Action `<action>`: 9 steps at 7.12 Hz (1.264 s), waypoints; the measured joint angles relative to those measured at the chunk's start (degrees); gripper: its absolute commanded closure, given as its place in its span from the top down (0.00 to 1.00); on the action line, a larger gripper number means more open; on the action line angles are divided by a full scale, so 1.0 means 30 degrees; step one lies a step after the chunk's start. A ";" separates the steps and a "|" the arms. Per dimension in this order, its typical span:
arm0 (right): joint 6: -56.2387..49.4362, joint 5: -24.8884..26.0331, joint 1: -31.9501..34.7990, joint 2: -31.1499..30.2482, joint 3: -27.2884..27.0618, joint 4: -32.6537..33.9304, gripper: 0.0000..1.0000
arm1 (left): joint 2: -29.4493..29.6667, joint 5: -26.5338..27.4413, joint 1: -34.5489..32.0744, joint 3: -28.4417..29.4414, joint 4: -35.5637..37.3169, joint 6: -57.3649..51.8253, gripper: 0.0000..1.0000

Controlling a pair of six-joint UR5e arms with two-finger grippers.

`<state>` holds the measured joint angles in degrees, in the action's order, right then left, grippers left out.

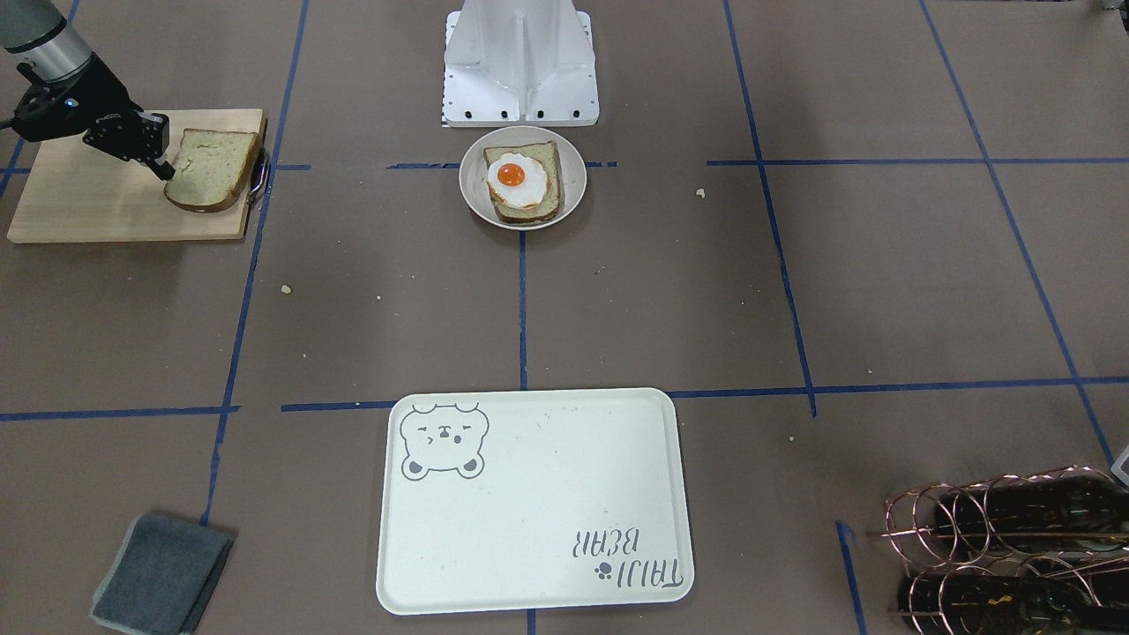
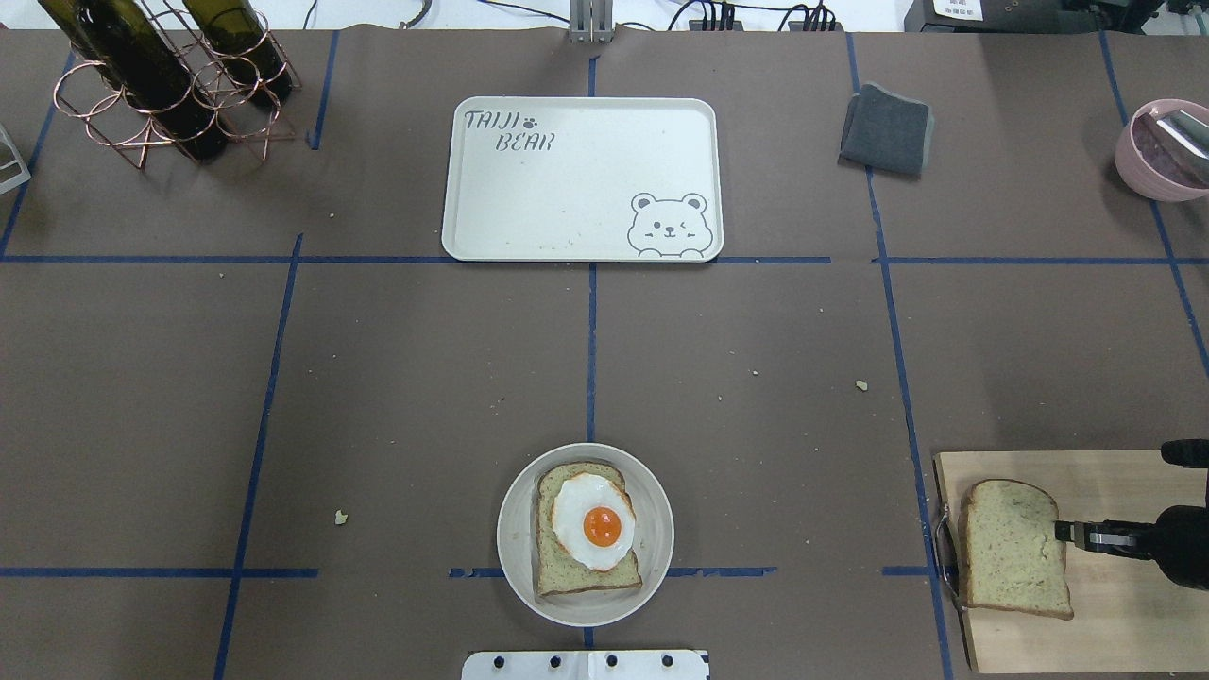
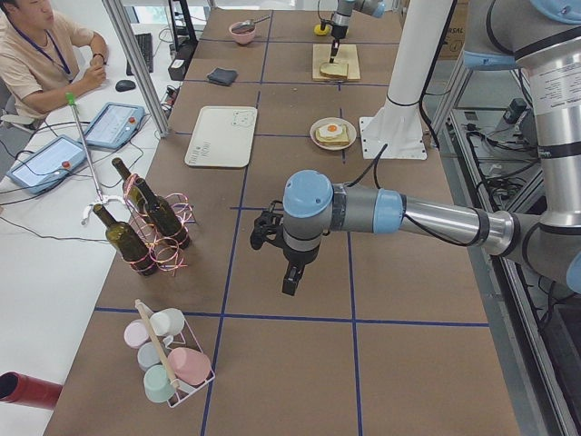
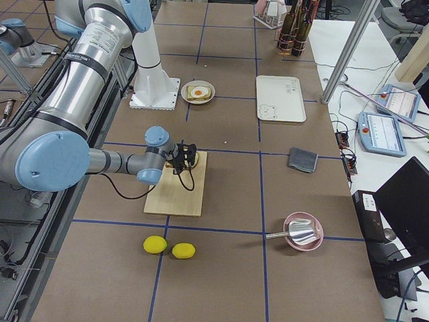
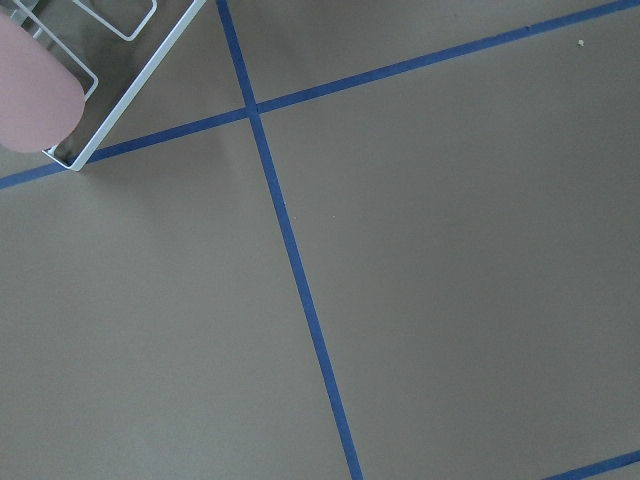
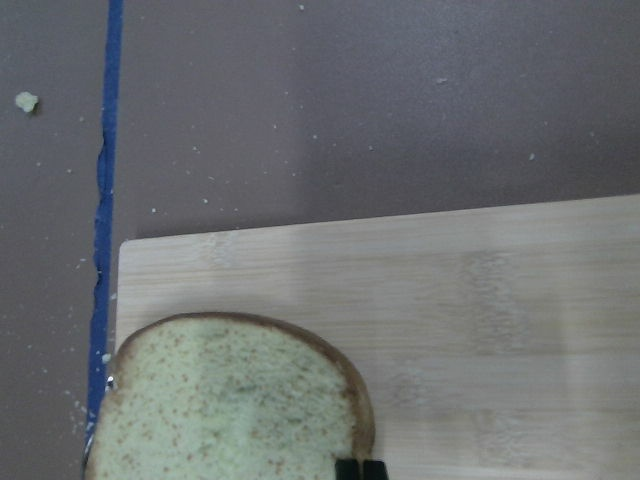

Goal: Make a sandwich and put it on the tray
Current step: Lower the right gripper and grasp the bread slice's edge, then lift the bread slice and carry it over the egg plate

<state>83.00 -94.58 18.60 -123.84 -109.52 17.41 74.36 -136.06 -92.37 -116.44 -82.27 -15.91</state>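
A small off-white bowl point(image 1: 573, 159) point(image 2: 661, 557) near the robot's base holds one bread slice point(image 1: 542, 207) point(image 2: 567, 567) with a fried egg point(image 1: 516, 179) point(image 2: 593, 521) on top, uncovered. A second bread slice point(image 1: 212, 168) point(image 2: 1011, 548) point(image 6: 220, 400) lies on the wooden cutting board point(image 1: 88, 203) point(image 2: 1115, 614). My right gripper point(image 1: 165, 169) point(image 2: 1065, 531) point(image 6: 360, 468) is shut on that slice's edge. The cream bear tray point(image 1: 547, 494) point(image 2: 567, 179) is empty. My left gripper point(image 3: 289, 283) hangs over bare table far to the left; I cannot tell whether it is open.
A grey cloth point(image 2: 886, 129) lies right of the tray. A copper rack with wine bottles point(image 2: 161, 80) stands at the far left. A pink bowl point(image 2: 1162, 151) sits at the far right. A mug rack point(image 3: 168, 363) stands near the left arm. Crumbs dot the table.
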 measured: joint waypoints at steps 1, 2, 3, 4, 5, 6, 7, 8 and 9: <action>-0.0007 -0.0485 0.0094 -0.0267 -0.0385 -0.0476 0.00 | -0.0001 0.0000 0.0000 -0.0004 0.0000 0.0000 1.00; -0.0004 -0.1265 0.0403 -0.0567 -0.1178 -0.0824 0.00 | -0.0001 0.0000 0.0000 -0.0006 0.0000 0.0000 1.00; 0.0007 -0.2200 0.1019 -0.0619 -0.2028 -0.0957 0.00 | -0.0001 0.0000 0.0000 -0.0006 0.0000 0.0000 1.00; 0.0014 -0.3293 0.1905 -0.0392 -0.2689 -0.0995 0.00 | -0.0001 0.0001 0.0000 -0.0006 0.0000 0.0000 1.00; 0.0012 -0.4553 0.2982 0.0161 -0.3095 -0.0994 0.00 | -0.0006 0.0001 0.0000 -0.0005 0.0000 0.0000 1.00; 0.0005 -0.5928 0.4133 0.0991 -0.3309 -0.0956 0.00 | -0.0018 0.0001 0.0000 -0.0002 0.0000 0.0000 1.00; 0.0011 -0.7008 0.5041 0.1981 -0.3411 -0.0835 0.00 | -0.0035 0.0001 0.0000 0.0020 0.0007 0.0000 1.00; 0.0022 -0.7536 0.5466 0.3155 -0.3442 -0.0473 0.00 | -0.0058 0.0001 0.0000 0.0047 0.0025 0.0000 1.00; 0.0090 -0.7736 0.5579 0.4724 -0.3367 0.0371 0.00 | -0.0088 0.0001 0.0000 0.0065 0.0052 0.0000 1.00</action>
<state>83.27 -117.79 35.34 -109.67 -119.62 18.52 74.09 -136.05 -92.37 -116.24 -82.11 -15.91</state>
